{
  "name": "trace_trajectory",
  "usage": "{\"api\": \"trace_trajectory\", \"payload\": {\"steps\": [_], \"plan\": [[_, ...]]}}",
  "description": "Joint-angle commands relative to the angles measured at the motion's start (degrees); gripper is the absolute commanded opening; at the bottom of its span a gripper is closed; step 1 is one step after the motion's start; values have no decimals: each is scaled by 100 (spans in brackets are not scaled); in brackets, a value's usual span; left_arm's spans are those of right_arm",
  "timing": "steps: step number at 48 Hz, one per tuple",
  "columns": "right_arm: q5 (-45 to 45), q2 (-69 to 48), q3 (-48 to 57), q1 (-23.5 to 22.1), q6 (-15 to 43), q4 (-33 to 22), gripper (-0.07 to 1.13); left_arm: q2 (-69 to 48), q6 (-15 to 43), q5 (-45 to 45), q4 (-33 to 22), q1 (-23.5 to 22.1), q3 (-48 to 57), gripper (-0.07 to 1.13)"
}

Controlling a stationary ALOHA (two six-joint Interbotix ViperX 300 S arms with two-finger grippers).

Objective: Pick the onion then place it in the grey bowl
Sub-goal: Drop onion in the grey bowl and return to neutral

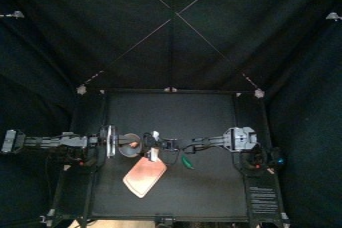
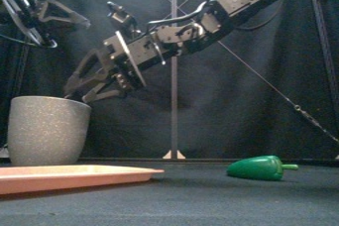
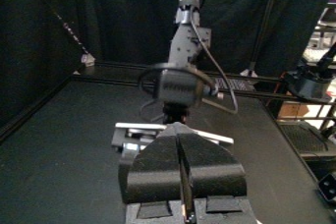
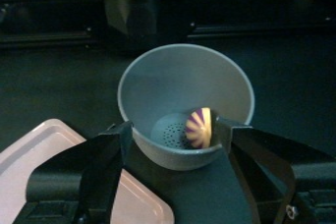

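Observation:
The tall grey speckled cup (image 2: pixel 50 129) stands at the table's left, seen from above in the right wrist view as the cup (image 4: pixel 184 90). A small pale onion (image 4: pixel 201 127) with purple stripes lies inside it near the bottom. My right gripper (image 4: pixel 175 132) hangs open just above the cup's rim, its jaws spread to either side with nothing between them. In the front view the right gripper (image 2: pixel 90 91) tilts down over the cup. My left gripper (image 3: pixel 180 164) is shut and empty; it rests raised at the left, higher than the cup.
A flat pink tray (image 2: pixel 73 176) lies in front of the cup, toward the table's front edge. A green toy pepper (image 2: pixel 259 167) lies on the table to the right, also seen as the pepper (image 1: pixel 189 159).

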Motion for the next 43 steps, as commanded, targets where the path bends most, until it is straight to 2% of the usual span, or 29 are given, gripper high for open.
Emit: {"api": "trace_trajectory", "payload": {"steps": [1, 21, 31, 38, 43], "plan": [[-316, -800, 466, -26, -9, 0, 100, 26, -9, -18, -9, 9, -70, 0], [-2127, -2610, 2804, 18, 0, -229, 100, 26, -18, -18, -9, 9, -53, 0], [-2320, -3059, 3454, 35, 18, -105, 98, 26, -9, -18, -9, 26, -53, 0], [-2312, -3313, 3788, 26, -9, 9, 88, 26, -9, -44, -9, 44, -79, 0], [-2312, -3498, 3946, 26, -9, 0, 74, 26, -18, -44, -35, 44, -79, 0]]}}
